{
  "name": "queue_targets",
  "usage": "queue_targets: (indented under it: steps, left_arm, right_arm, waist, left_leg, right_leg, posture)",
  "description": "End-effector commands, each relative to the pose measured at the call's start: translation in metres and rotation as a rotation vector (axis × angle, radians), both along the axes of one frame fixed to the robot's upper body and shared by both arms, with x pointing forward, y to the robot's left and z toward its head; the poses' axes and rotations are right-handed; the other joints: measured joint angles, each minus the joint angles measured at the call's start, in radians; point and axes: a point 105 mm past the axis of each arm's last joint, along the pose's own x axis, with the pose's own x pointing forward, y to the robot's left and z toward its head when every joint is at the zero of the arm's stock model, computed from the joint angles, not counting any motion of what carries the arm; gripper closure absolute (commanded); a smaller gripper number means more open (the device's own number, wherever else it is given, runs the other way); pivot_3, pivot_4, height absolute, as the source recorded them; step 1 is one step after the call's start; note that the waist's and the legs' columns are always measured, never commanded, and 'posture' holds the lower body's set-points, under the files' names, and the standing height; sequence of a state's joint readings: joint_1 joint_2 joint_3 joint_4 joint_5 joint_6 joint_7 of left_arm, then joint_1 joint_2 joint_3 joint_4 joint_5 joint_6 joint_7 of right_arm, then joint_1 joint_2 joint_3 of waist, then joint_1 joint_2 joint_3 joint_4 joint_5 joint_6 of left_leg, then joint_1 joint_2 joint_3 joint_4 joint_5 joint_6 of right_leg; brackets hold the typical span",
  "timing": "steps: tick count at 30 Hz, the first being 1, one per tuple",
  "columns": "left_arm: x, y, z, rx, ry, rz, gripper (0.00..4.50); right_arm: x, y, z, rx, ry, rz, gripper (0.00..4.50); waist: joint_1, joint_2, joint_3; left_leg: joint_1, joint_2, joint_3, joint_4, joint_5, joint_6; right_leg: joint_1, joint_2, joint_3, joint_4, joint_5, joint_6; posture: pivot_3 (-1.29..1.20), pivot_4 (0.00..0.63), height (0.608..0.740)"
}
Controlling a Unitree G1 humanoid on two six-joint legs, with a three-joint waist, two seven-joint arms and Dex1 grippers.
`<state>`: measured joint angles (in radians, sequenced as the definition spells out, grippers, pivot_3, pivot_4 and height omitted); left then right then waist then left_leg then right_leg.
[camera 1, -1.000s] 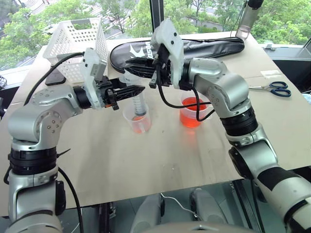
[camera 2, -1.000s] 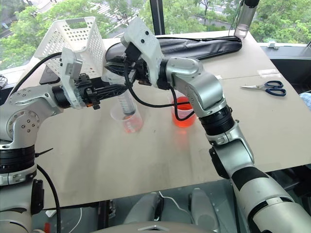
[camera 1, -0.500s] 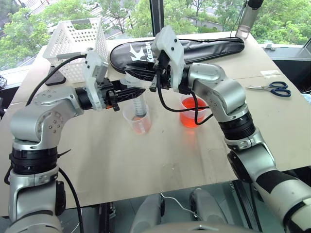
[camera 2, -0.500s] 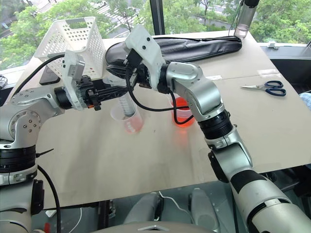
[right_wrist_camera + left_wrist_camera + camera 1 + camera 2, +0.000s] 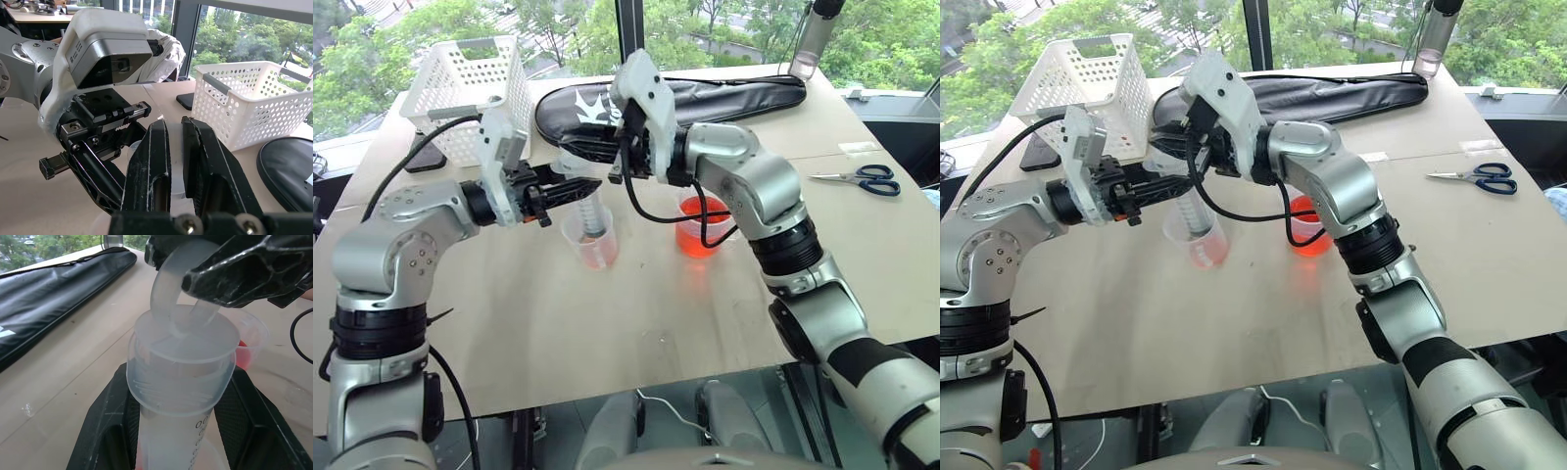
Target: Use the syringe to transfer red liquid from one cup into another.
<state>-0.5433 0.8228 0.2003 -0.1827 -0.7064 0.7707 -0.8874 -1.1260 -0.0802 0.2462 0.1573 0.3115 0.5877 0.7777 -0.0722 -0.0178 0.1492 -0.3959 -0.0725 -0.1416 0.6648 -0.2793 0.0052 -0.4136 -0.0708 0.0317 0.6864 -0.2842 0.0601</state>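
Left eye view: our left gripper [image 5: 579, 187] clamped the syringe [image 5: 594, 213] upright in the handleless cup [image 5: 591, 241]; right gripper [image 5: 576, 150] pinched the plunger ring, presumably to drive it.

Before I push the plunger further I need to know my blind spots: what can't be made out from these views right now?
- Syringe tip and the liquid level inside the barrel: too small in the head views; cut off by the edge in the left wrist view.
- Handled cup: its handle is hidden behind the right arm and cable.
- Plunger ring: partly hidden by the right gripper in the left wrist view.
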Motion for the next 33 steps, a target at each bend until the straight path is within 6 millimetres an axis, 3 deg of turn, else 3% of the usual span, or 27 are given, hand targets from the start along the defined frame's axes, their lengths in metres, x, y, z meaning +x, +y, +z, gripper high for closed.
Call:
queue_targets:
  steps: [1,12,25,29,33]
  left_arm:
    - [-0.009,0.000,0.025,0.007,-0.117,-0.011,2.95]
    - [-0.011,-0.002,0.017,0.032,-0.099,-0.029,2.95]
    - [-0.012,-0.003,0.016,0.024,-0.089,-0.038,2.95]
    - [-0.011,-0.005,0.022,0.000,-0.107,-0.039,2.95]
    - [-0.008,-0.009,0.040,-0.057,-0.142,-0.044,2.95]
  right_arm:
    - [0.000,-0.003,0.014,0.020,-0.029,-0.010,4.41]
    - [0.006,-0.011,0.052,0.093,-0.044,-0.028,4.41]
    - [0.007,-0.014,0.065,0.099,-0.060,-0.036,4.41]
    - [0.009,-0.013,0.054,0.065,-0.058,-0.043,4.41]
    - [0.011,-0.005,0.000,-0.040,0.031,-0.035,4.41]
  waist:
    - [0.000,0.000,0.000]
    - [0.000,0.000,0.000]
    - [0.000,0.000,0.000]
    - [0.000,0.000,0.000]
    - [0.002,0.000,0.000]
  left_leg:
    - [0.000,0.000,0.000,0.000,0.000,0.000]
    - [0.000,0.000,0.000,0.000,0.000,0.000]
    - [0.000,0.000,0.000,0.000,0.000,0.000]
    - [0.000,0.000,0.000,0.000,0.000,0.000]
    - [0.000,0.000,-0.001,0.000,0.000,0.000]
  right_leg:
    - [0.000,0.000,0.000,0.000,0.000,0.000]
    - [0.000,0.000,0.000,0.000,0.000,0.000]
    - [0.000,0.000,0.000,0.000,0.000,0.000]
    - [0.000,0.000,0.000,0.000,0.000,0.000]
    - [0.000,0.000,-0.001,0.000,0.000,0.000]
  posture:
    - [0.00,0.150,0.740]
    - [0.00,0.150,0.740]
    - [0.00,0.150,0.740]
    - [0.00,0.150,0.740]
    - [0.00,0.150,0.740]
